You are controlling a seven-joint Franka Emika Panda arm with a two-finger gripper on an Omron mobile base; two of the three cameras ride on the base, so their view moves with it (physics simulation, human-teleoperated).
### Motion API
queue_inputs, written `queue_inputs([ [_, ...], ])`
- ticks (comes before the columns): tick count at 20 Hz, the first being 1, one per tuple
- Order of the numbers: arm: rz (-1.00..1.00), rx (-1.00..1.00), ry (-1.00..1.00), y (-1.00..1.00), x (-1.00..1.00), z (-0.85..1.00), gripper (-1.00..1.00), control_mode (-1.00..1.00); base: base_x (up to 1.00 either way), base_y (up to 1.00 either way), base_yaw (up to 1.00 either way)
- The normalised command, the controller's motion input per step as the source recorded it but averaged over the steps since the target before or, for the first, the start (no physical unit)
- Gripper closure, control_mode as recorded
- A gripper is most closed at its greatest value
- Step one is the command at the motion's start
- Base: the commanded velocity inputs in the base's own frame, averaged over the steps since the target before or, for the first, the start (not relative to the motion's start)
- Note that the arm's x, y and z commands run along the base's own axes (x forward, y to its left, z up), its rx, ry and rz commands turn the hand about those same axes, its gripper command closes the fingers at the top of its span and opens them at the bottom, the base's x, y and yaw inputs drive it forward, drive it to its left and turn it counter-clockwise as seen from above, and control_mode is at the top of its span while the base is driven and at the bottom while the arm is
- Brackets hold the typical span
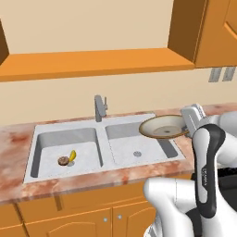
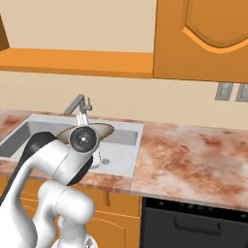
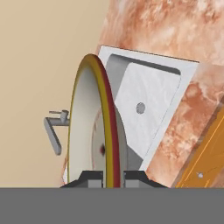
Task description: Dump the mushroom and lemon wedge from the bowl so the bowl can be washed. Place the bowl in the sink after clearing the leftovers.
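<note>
Gripper [image 3: 113, 177]: fingers closed on the rim of the bowl — in the hand view one dark fingertip sits on each side of the rim's edge.
Bowl [image 1: 163, 126]: held off the surfaces, over the right-hand part of the sink; in the left base view it hangs above the right basin's far right corner, interior facing up and slightly toward the camera. Inside looks bare, beige-tan. In the hand view it appears edge-on, with a yellow and dark-red band along the rim.
Bowl, right base view [image 2: 102, 129]: mostly hidden behind the arm's wrist; just the rim shows either side.
Mushroom [image 1: 63, 161]: on the floor of the left basin, near its middle.
Lemon wedge [image 1: 72, 155]: same basin, just beside the mushroom on its right — whether they touch I cannot tell.
Sink [image 1: 105, 163]: double basin set in the marbled reddish counter [image 1: 14, 137]; round drain visible in the right basin.
Faucet [image 1: 99, 108]: grey, behind the divider between the two basins.
Arm [image 1: 206, 171]: rises from lower right in the left base view, wrist level with the bowl.
</note>
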Motion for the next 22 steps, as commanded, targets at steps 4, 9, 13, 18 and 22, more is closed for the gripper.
queue_inputs([
  [4, 0.0, 0.0, 0.0, 0.0, 0.0, 0.0, 1.0, 1.0, 0.2, -0.42, 0.06],
  [9, 0.0, 0.0, 0.0, 0.0, 0.0, 0.0, 1.0, 1.0, 0.19, -0.5, 0.03],
  [13, 0.0, 0.0, 0.0, 0.0, 0.0, 0.0, 1.0, 1.0, 0.48, -0.2, 0.0],
  [18, 0.0, 0.0, 0.0, 0.0, 0.0, 0.0, 1.0, 1.0, 0.51, -0.01, 0.0],
  [22, 0.01, -0.01, 0.04, 0.0, 0.46, 0.0, 1.0, -1.0, 0.0, 0.0, 0.0],
])
